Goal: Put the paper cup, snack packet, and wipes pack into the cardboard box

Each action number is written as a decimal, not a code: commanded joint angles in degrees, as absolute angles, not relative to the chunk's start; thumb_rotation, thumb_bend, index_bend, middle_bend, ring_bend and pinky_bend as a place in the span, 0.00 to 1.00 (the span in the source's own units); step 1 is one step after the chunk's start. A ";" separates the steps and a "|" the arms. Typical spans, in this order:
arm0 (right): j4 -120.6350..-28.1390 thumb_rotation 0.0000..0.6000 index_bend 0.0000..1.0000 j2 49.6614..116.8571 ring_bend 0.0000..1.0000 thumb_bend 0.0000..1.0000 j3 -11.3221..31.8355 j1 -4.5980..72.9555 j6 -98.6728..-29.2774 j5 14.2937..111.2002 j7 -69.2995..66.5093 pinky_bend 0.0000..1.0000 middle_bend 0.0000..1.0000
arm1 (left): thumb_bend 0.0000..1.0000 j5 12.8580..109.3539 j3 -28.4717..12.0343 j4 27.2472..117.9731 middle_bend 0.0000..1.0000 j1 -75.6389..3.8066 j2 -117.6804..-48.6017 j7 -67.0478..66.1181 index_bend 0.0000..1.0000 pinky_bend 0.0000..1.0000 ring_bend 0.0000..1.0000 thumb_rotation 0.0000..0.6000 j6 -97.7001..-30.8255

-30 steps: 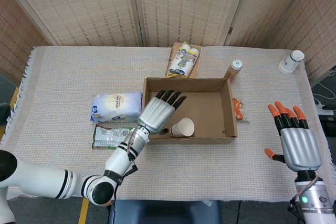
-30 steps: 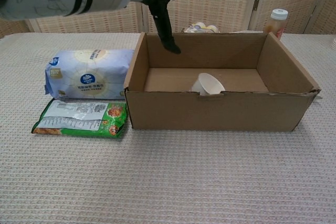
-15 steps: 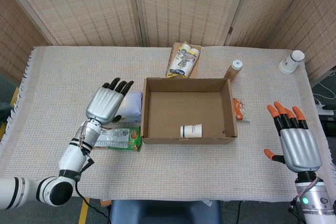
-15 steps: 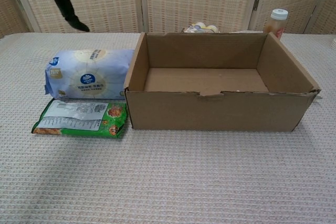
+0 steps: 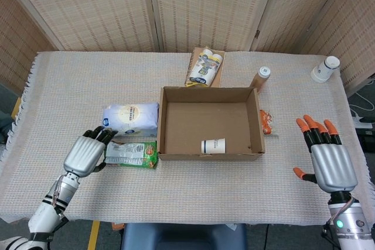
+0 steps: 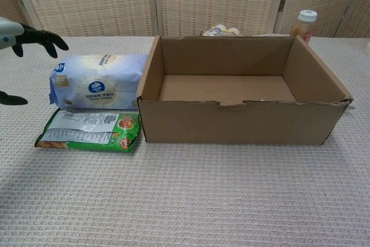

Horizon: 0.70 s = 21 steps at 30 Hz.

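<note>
cup [image 5: 213,146]: lying on its side inside the box [image 5: 166,122], so it's sorted
left hand [image 5: 88,153]: empty, fingers apart, beside the snack packet [image 5: 132,153], probably lining up a grab
wipes [image 5: 131,117]: waiting behind the packet
right hand [image 5: 328,157]: fingers spread, idle

In the chest view the paper cup [image 5: 213,146] is out of sight behind the near wall of the cardboard box [image 6: 243,122]; only the head view shows it. The left hand [image 6: 20,36] is cut by that view's left edge, leaving just dark fingertips. The right hand [image 5: 329,159] shows only from above. The print on the snack packet [image 6: 89,130] is too small to read.
</note>
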<state>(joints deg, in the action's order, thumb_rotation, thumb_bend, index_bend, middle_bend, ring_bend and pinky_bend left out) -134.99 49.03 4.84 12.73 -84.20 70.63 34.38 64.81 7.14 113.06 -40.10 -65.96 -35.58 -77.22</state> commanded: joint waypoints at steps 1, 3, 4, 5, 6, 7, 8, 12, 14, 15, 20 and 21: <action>-134.99 1.00 0.02 49.05 0.00 0.07 4.90 12.83 -84.06 70.37 34.50 0.00 0.00 | 0.18 65.61 7.28 109.41 0.22 -38.14 -69.78 -33.56 0.18 0.31 0.14 1.00 -76.70; -134.99 1.00 0.02 49.07 0.00 0.07 4.96 12.87 -84.01 70.16 34.55 0.00 0.00 | 0.18 65.71 6.70 107.69 0.22 -37.65 -71.63 -33.12 0.19 0.31 0.14 1.00 -75.77; -134.99 1.00 0.02 49.07 0.00 0.07 4.99 12.88 -84.01 70.06 34.55 0.00 0.00 | 0.18 65.62 6.39 107.12 0.22 -37.46 -72.38 -32.76 0.18 0.31 0.14 1.00 -75.32; -134.99 1.00 0.02 49.06 0.00 0.07 5.02 12.90 -83.99 69.93 34.55 0.00 0.00 | 0.18 65.54 6.06 106.60 0.22 -37.30 -73.07 -32.35 0.18 0.31 0.14 1.00 -74.86; -134.99 1.00 0.02 49.02 0.00 0.07 5.07 12.93 -83.94 69.69 34.56 0.00 0.00 | 0.18 65.48 5.63 105.92 0.22 -37.11 -73.93 -31.87 0.18 0.31 0.14 1.00 -74.30; -134.99 1.00 0.02 48.97 0.00 0.07 5.10 12.97 -83.89 69.47 34.59 0.00 0.00 | 0.18 65.39 5.33 105.41 0.22 -37.00 -74.54 -31.55 0.18 0.31 0.14 1.00 -73.81; -134.99 1.00 0.02 48.93 0.00 0.07 5.14 13.01 -83.84 69.28 34.62 0.00 0.00 | 0.18 65.24 5.08 104.96 0.22 -36.94 -75.08 -31.29 0.18 0.31 0.14 1.00 -73.24; -134.99 1.00 0.02 48.87 0.00 0.07 5.28 13.15 -83.73 68.95 34.59 0.00 0.00 | 0.18 65.51 4.75 102.39 0.21 -37.30 -76.31 -30.69 0.18 0.31 0.14 1.00 -69.74; -134.99 1.00 0.02 48.85 0.00 0.07 5.31 13.16 -83.77 68.90 34.58 0.00 0.00 | 0.18 65.00 4.32 101.20 0.21 -37.56 -76.74 -30.11 0.18 0.31 0.13 1.00 -67.77; -134.99 1.00 0.02 48.85 0.00 0.07 5.34 13.16 -83.79 68.84 34.58 0.00 0.00 | 0.18 64.69 3.95 100.60 0.20 -37.71 -76.98 -29.80 0.17 0.31 0.13 1.00 -66.85; -134.99 1.00 0.02 49.00 0.00 0.07 5.29 13.26 -83.72 68.74 34.88 0.00 0.00 | 0.18 63.33 2.46 98.22 0.17 -38.42 -77.77 -29.29 0.12 0.31 0.12 1.00 -63.68; -134.99 1.00 0.02 49.04 0.00 0.07 5.27 13.26 -83.74 68.74 34.94 0.00 0.00 | 0.18 62.91 2.16 97.82 0.16 -38.54 -77.88 -29.19 0.12 0.31 0.12 1.00 -63.13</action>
<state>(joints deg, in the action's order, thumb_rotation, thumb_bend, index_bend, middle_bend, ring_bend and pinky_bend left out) -134.99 49.04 5.27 13.26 -83.74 68.74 34.94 63.49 2.67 98.31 -38.25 -77.59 -29.44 -63.81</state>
